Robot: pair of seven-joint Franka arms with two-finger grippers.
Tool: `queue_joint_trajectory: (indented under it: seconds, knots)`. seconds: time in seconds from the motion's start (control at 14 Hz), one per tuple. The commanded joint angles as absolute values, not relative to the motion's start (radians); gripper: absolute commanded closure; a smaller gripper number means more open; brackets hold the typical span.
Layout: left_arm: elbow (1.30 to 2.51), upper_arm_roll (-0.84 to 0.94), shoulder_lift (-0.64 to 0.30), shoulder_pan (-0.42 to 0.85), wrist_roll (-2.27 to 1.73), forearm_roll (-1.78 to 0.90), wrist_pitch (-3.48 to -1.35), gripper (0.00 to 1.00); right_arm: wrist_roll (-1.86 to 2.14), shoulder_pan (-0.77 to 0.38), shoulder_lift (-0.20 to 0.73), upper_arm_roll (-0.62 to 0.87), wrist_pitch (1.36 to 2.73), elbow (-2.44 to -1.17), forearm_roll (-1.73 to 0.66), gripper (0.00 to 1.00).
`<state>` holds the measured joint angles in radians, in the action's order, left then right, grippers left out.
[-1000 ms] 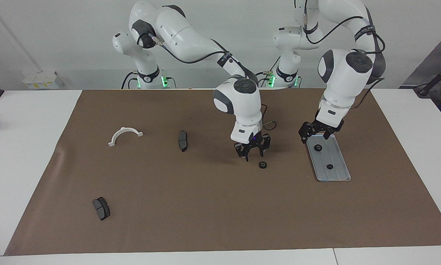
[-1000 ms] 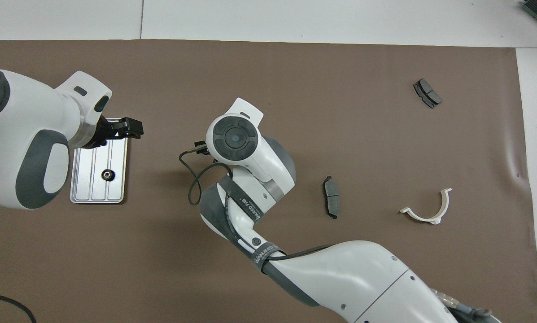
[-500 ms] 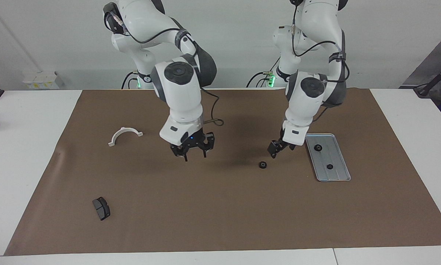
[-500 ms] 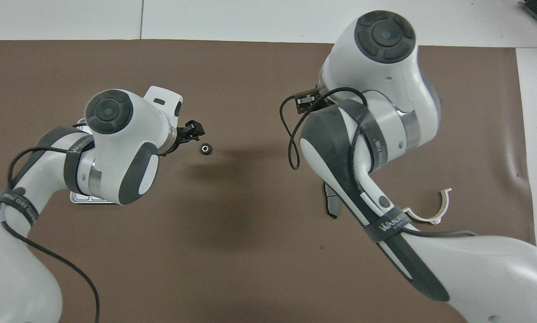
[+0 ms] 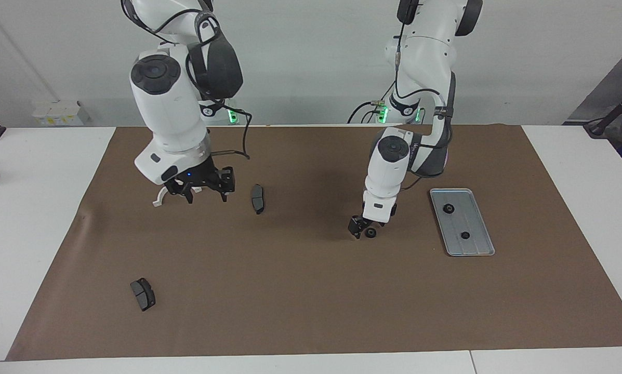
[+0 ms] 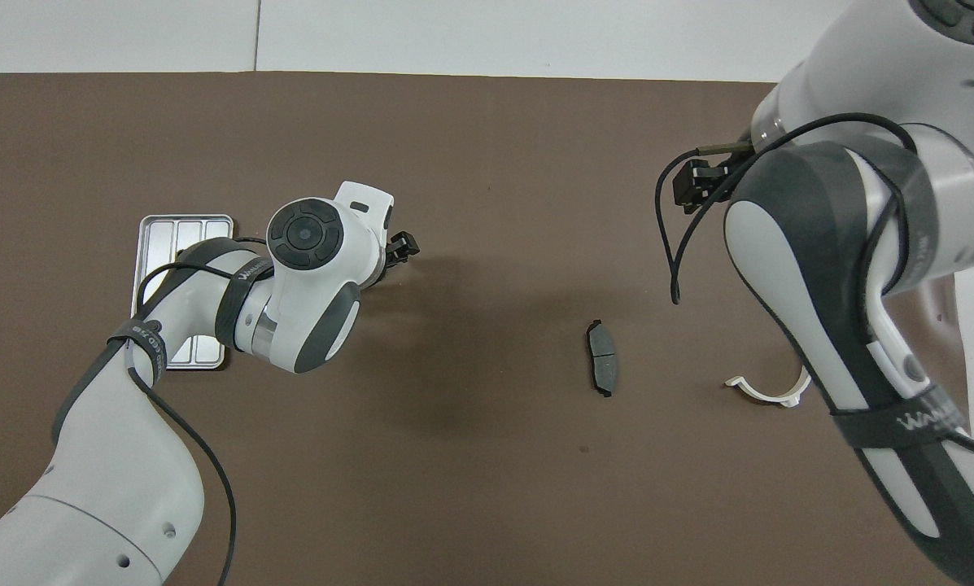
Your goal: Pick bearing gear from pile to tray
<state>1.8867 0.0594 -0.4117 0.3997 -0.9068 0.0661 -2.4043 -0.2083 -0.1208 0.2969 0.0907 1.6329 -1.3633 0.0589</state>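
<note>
A black bearing ring [image 5: 371, 234] lies on the brown mat, beside the tray [image 5: 479, 244] on the side toward the right arm's end. The silver ridged tray holds two black rings [image 5: 448, 209] [image 5: 465, 235]. My left gripper [image 5: 367, 228] is open and down at the mat, with the loose ring between its fingers. In the overhead view the left gripper [image 6: 401, 244] hides that ring, and the arm covers part of the tray [image 6: 181, 228]. My right gripper [image 5: 201, 191] is open and empty, up over the mat between the two brake pads.
One dark brake pad [image 5: 257, 198] lies beside the bracket, toward the left arm's end. It also shows in the overhead view [image 6: 602, 368]. A second pad [image 5: 143, 294] lies farther from the robots at the right arm's end. The bracket [image 6: 767, 395] shows beside the right arm.
The left gripper has swung from over the tray down to the loose ring. The right gripper has drawn away from that ring, past the brake pad, to over the mat between it and the second pad.
</note>
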Motion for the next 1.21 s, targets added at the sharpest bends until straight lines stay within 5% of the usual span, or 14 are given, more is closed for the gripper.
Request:
queue_joint_trajectory:
  seconds: [0.0,0.14,0.71,0.79,0.86,1.14]
  knots:
    - [1.873,0.046,-0.422,0.405,-0.922,0.092,-2.421,0.22,-0.206,-0.086,0.157,0.104,1.609,-1.518,0.043,0.13]
    - [1.884,0.046,-0.422,0.403,-0.920,0.097,-2.425,0.36,-0.207,-0.074,0.112,0.103,1.574,-1.548,0.043,0.08]
    - [1.899,0.046,-0.422,0.402,-0.917,0.120,-2.454,0.61,-0.199,0.018,-0.017,0.101,1.494,-1.554,-0.063,0.02]
    - [1.901,0.046,-0.422,0.402,-0.916,0.121,-2.453,0.87,-0.204,0.018,-0.021,0.100,1.493,-1.554,-0.064,0.02]
    - [1.899,0.046,-0.422,0.402,-0.913,0.121,-2.451,1.00,-0.207,0.021,-0.029,0.098,1.488,-1.560,-0.064,0.00]
    - [1.869,0.043,-0.419,0.400,-0.905,0.121,-2.387,1.00,-0.198,0.052,-0.060,0.098,1.490,-1.612,-0.064,0.00]
